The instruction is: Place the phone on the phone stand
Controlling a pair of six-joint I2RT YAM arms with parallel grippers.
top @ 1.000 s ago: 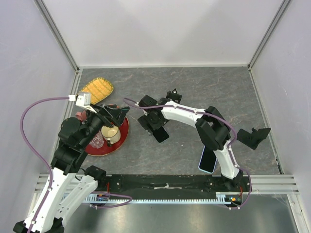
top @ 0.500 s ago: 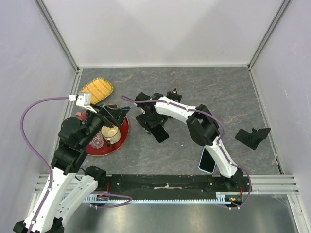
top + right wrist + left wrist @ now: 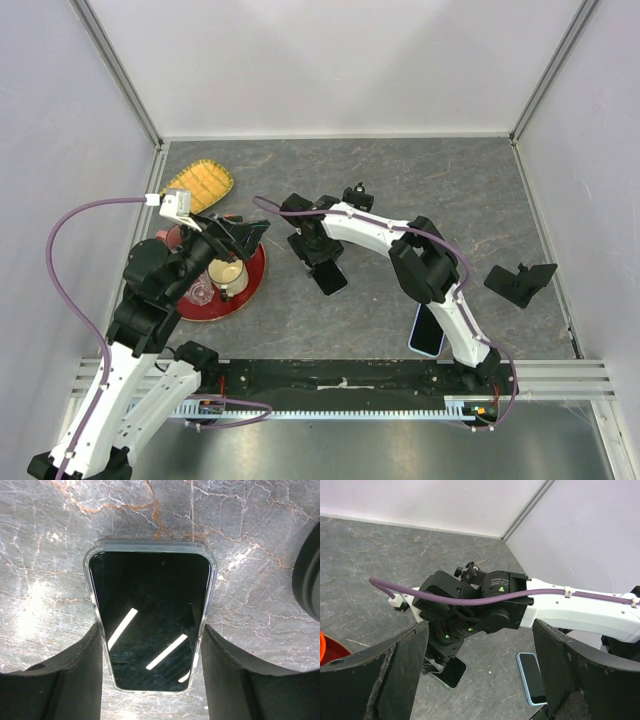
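- My left gripper hangs over a red plate carrying a cup, jaws spread wide and empty; a yellow basket lies behind.
- The phone lies flat, screen up, mid-table, between the right gripper's fingers; I cannot tell whether they pinch it.
- A second phone lies by the right arm's base.
- The phone stand sits far right, well apart from the phone.
- The table is grey marble; the walls are white.

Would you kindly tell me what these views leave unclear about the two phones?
Top view: the right tool covers the black phone's far end.
Top view: the right arm hides the blue-cased phone's far end.
Right wrist view: unclear whether the fingers touch the black phone's sides.
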